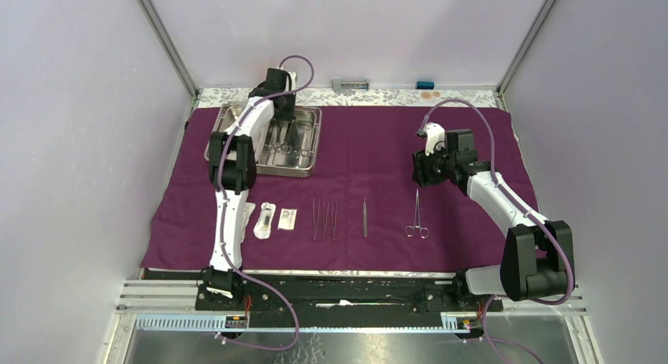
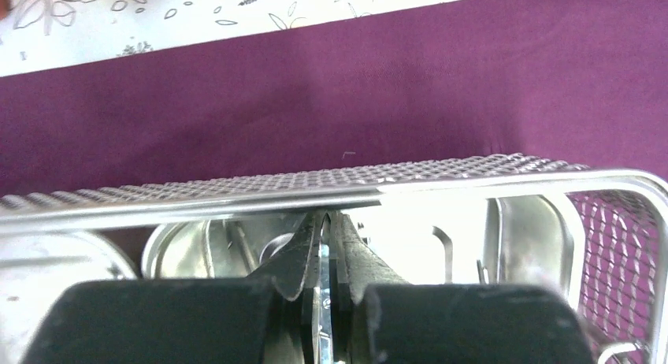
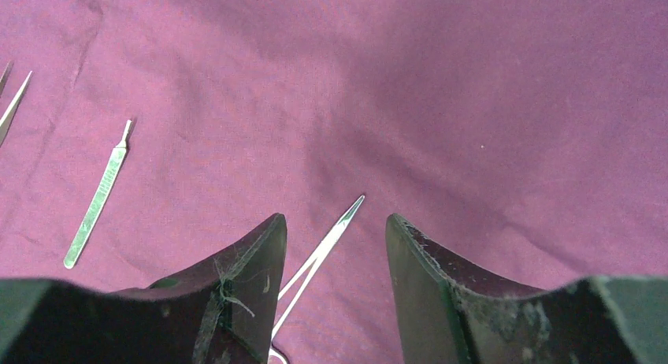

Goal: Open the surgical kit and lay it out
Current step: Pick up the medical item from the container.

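The gripper (image 3: 335,222) is seen with its fingers spread above the cloth (image 3: 441,80). The forceps (image 3: 319,258) are seen lying between them. A scalpel handle (image 3: 98,197) is laid well left, tweezers (image 3: 12,108) beyond.

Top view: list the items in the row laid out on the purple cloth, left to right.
long white packet → small flat packet → group of tweezers → single slim steel tool → ring-handled forceps
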Controlling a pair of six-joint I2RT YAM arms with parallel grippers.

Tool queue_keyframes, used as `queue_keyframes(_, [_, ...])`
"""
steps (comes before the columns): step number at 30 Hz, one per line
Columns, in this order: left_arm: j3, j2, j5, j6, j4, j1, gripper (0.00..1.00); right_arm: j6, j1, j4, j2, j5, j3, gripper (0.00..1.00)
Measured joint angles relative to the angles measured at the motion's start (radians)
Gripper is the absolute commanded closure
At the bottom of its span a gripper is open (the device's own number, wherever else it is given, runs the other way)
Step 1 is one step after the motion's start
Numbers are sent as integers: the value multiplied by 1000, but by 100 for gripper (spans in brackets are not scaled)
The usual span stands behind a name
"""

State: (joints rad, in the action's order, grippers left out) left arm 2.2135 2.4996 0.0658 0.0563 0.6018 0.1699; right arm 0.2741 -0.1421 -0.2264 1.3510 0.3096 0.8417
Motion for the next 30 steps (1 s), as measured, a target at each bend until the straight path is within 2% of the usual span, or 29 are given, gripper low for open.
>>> queue_keyframes(14, [-64,-217,-18,25,-51,0,100,0,0,0,0,27,0,43])
queue_keyframes(22, [-99,-259,-10,77,-76,0,100,0,0,2,0,57,0,43])
queue_keyframes(30, [-302,-410,28,194,-98,15,100,-36,0,42,2,175,27,43])
